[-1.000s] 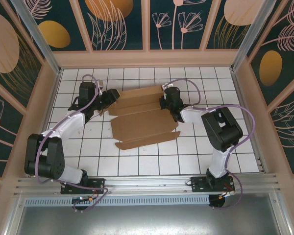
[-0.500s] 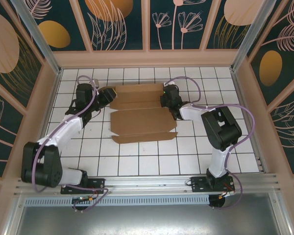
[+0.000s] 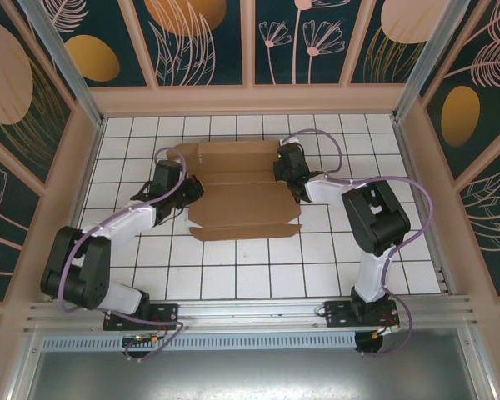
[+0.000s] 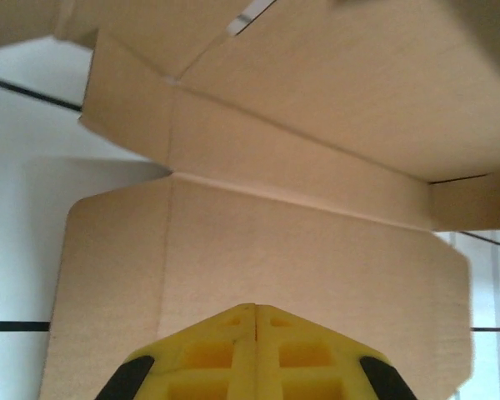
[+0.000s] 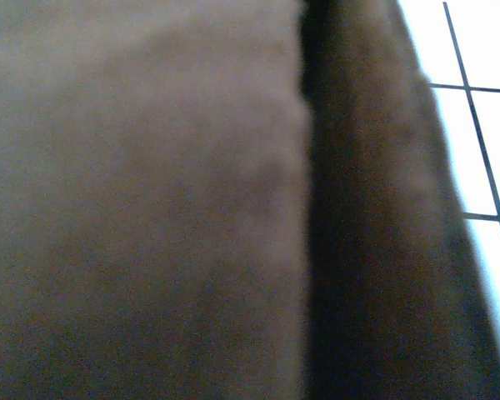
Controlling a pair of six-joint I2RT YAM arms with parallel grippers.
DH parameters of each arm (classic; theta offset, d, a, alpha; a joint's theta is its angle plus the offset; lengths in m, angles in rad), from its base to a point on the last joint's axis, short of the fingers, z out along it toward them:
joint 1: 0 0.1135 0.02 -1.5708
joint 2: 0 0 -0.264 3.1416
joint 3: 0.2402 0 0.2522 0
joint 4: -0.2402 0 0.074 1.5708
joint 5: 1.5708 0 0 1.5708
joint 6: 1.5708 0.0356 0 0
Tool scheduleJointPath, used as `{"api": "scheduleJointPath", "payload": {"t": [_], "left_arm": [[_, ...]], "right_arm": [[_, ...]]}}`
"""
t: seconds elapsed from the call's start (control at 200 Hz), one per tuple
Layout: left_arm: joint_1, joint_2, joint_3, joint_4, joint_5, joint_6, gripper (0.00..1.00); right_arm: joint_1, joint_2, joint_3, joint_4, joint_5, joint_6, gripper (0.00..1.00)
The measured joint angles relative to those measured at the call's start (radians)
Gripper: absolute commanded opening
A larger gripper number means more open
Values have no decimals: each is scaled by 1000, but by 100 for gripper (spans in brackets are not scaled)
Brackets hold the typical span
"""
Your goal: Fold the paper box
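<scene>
The paper box [image 3: 242, 196] lies partly folded on the counter [image 3: 317, 267]. The left claw [image 4: 254, 317], fingers [image 4: 208, 354] pressed together on nothing, sits over its left flap [image 4: 233, 250]; the right claw [image 3: 293, 177], also closed, meets the right edge, hold unclear. Pushing with closed tips may slide the sheet or buckle a flap off-crease

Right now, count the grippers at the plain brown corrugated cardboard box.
2: the left gripper at the cardboard box's left edge, the right gripper at its right edge.
</scene>
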Motion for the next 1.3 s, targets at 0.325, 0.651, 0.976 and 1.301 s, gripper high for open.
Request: {"api": "scheduleJointPath", "payload": {"t": [0.325, 0.651, 0.976, 1.301], "left_arm": [[57, 167, 105, 72, -53, -45, 0], [145, 311, 158, 106, -76, -67, 2], [158, 362, 162, 114, -98, -74, 4], [165, 362, 162, 119, -106, -77, 4]], "right_arm": [[0, 0, 0, 0, -4, -1, 0], [0, 6, 6, 1, -4, -2, 0], [3, 15, 16, 1, -6, -3, 0], [5, 18, 20, 1, -6, -3, 0]]}}
